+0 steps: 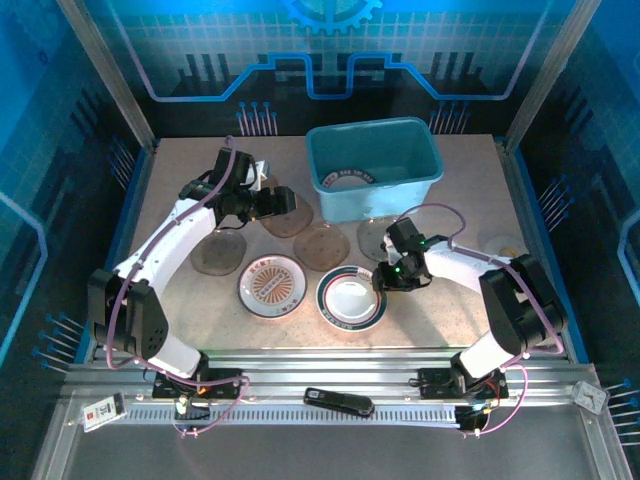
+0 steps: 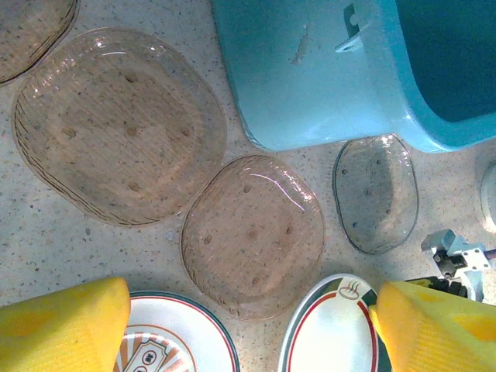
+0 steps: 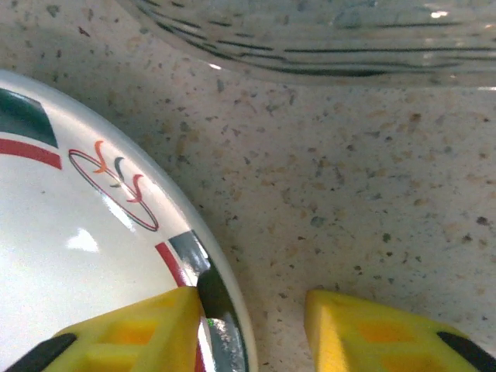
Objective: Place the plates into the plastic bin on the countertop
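At the green-edged plate's (image 3: 85,256) right rim, the right gripper (image 3: 252,322) straddles it, jaws half spread, seemingly not yet pinching.

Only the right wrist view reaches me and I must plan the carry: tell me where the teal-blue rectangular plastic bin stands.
Observer: The teal-blue rectangular plastic bin stands at the far side of the beige speckled countertop, just beyond the grey translucent plate ahead of the right arm's fingers.
Operator: Report its contents.
Observer: One round white plate with a patterned rim lies on its floor.
Operator: Locate the left arm.
Observer: The left arm's fingers hover open over the smoky-brown rounded-square plates, left of the bin.
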